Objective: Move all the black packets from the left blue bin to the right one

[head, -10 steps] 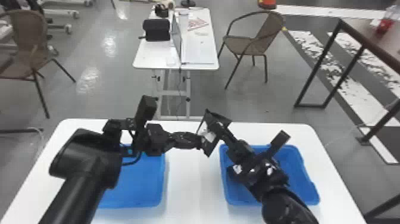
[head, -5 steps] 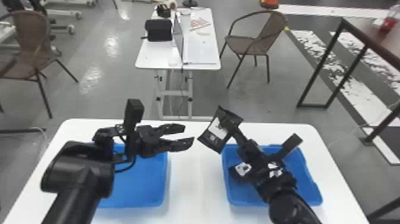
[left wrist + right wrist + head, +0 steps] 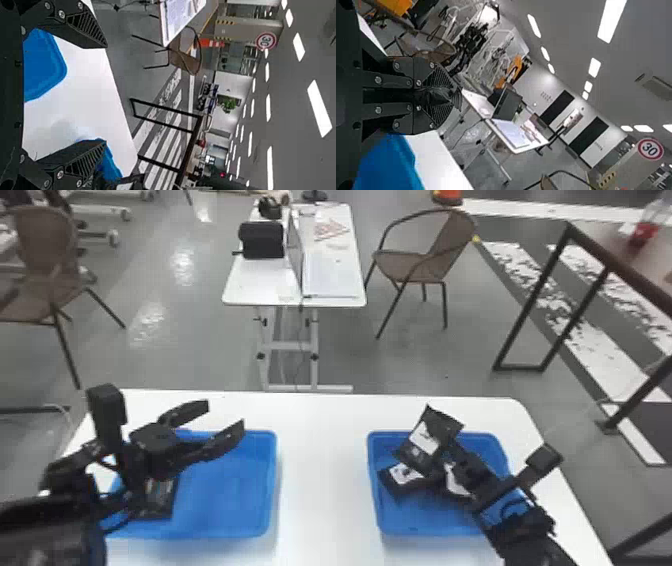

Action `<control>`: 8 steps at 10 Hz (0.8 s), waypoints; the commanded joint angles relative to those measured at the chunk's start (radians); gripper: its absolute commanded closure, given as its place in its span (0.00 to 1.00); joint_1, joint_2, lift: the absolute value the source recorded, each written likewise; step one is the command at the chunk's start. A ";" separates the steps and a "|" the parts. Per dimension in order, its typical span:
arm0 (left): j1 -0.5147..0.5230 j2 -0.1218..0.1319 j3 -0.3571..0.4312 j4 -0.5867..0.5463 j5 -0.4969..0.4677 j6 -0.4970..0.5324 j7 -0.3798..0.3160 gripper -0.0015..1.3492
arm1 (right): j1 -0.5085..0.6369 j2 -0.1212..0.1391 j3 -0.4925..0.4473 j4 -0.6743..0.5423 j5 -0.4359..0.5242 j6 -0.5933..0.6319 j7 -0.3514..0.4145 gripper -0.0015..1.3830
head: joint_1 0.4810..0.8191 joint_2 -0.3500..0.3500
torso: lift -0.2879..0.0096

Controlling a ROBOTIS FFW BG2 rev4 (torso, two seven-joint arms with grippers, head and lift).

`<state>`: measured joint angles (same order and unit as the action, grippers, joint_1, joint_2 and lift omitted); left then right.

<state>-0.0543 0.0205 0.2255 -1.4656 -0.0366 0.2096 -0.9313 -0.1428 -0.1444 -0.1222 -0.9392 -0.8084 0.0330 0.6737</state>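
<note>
Head view: left claw (image 3: pixel 226 415) is open over left blue plastic bin (image 3: pixel 225 500), with flat black packet (image 3: pixel 162 501) inside. White desk (image 3: pixel 322 480) separates right blue plastic bin (image 3: pixel 417 520); right claw (image 3: pixel 446 447) grips white-labelled black packet (image 3: pixel 432 435) near its far rim. Left wrist view: fingers (image 3: pixel 86 28) are wide apart. Right wrist view: fingers are closed on packet.

Left gripper (image 3: pixel 225 415) open over left blue bin (image 3: pixel 267 485); right gripper (image 3: pixel 447 450) holds black packet (image 3: pixel 437 427) at right bin (image 3: pixel 374 490).
One packet (image 3: pixel 162 500) in left bin, another (image 3: pixel 400 482) in right besides the held one; both bins on white table (image 3: pixel 325 470).
</note>
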 commanded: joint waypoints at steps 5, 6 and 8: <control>0.088 -0.008 0.161 -0.093 -0.095 0.062 0.011 0.14 | 0.028 0.017 -0.088 -0.059 0.132 -0.203 -0.186 0.14 | 0.63 0.36 | 0.97; 0.088 -0.010 0.190 -0.098 -0.148 0.109 0.011 0.14 | 0.052 0.032 -0.088 -0.124 0.094 -0.222 -0.186 0.20 | 0.63 0.36 | 0.97; 0.054 0.003 0.212 -0.139 -0.382 0.229 -0.030 0.17 | 0.103 0.054 -0.086 -0.230 0.052 -0.222 -0.184 0.23 | 0.63 0.41 | 0.97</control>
<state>0.0163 0.0164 0.4356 -1.5918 -0.3310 0.3993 -0.9573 -0.0561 -0.0970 -0.2091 -1.1371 -0.7393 -0.1882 0.4888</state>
